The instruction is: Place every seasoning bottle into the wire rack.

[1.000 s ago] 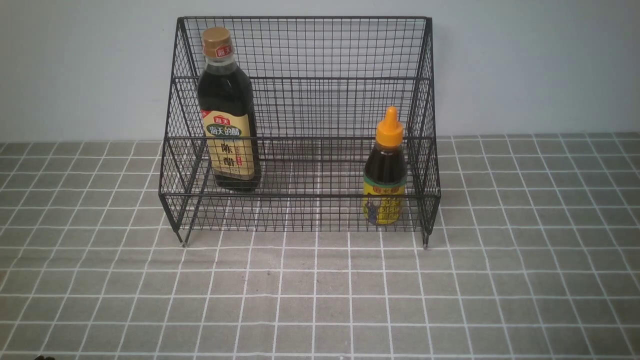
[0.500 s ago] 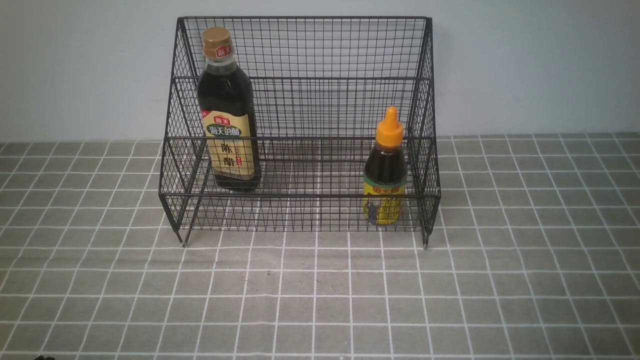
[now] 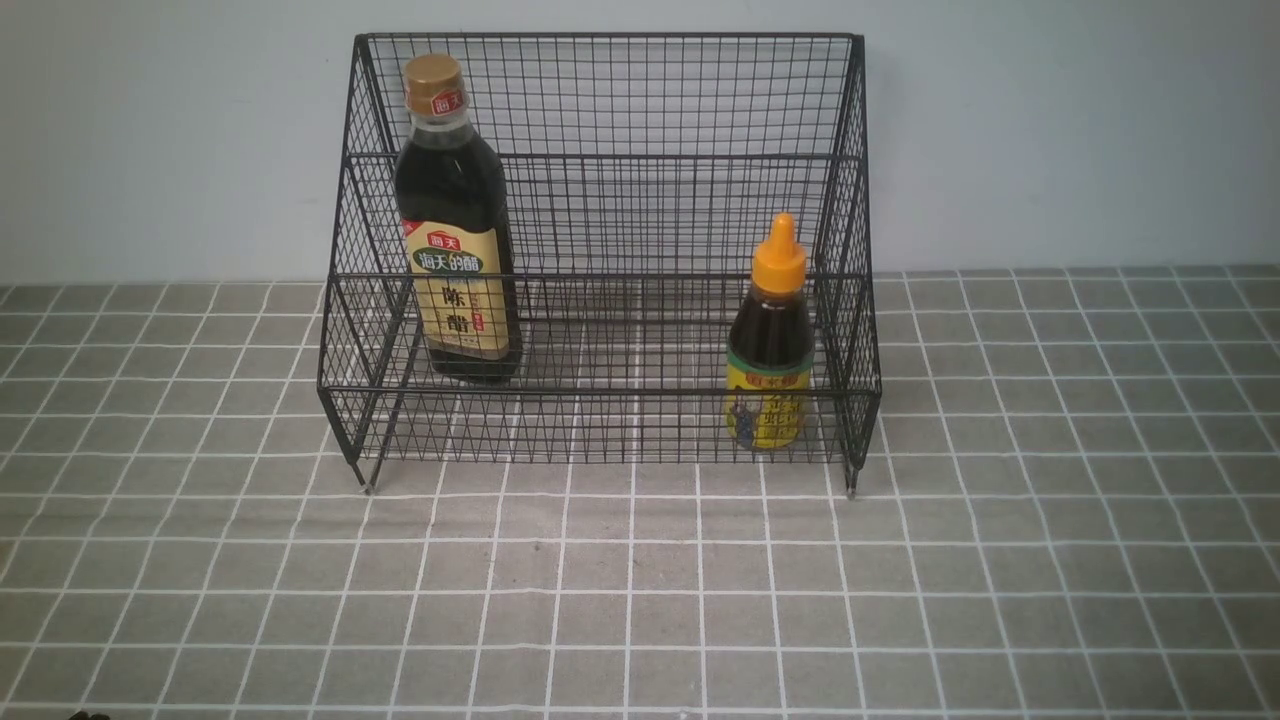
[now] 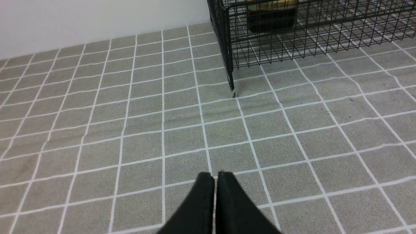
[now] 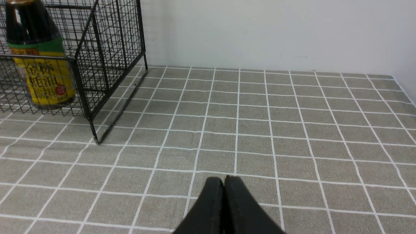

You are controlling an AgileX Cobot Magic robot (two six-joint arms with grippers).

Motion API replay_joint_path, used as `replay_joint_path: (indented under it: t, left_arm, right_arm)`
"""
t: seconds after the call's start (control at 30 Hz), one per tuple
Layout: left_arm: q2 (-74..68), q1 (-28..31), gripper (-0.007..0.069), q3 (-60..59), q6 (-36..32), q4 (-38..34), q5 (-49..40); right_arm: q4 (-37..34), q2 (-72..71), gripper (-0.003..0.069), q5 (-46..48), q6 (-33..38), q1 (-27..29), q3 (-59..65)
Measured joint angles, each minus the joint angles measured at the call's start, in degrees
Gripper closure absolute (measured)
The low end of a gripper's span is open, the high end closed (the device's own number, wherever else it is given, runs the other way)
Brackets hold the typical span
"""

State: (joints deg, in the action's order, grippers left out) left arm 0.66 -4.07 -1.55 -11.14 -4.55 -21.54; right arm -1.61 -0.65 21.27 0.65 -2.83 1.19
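The black wire rack [image 3: 600,100] stands at the back against the wall. The tall bottle with gold cap and beige-green label [image 3: 455,230] stands upright inside it at the left; its base shows in the left wrist view [image 4: 271,14]. The short bottle with orange nozzle cap and yellow label [image 3: 770,345] stands upright in the lower front tier at the right, also in the right wrist view [image 5: 39,58]. My left gripper [image 4: 215,175] is shut and empty over the cloth, well short of the rack's left front leg [image 4: 232,87]. My right gripper [image 5: 223,179] is shut and empty, to the right of the rack [image 5: 107,48].
A grey cloth with a white grid [image 3: 640,600] covers the table. A pale wall [image 3: 1050,130] rises right behind the rack. The right wrist view shows the table's far right corner by the wall [image 5: 395,78].
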Motion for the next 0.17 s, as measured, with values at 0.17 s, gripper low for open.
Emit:
replay_joint_path:
  t: [0.17]
  left_arm:
    - [0.0,0.0,0.0631,0.0,0.0,0.0,0.0]
  right_arm:
    - [0.0,0.0,0.0672,0.0,0.0,0.0,0.0]
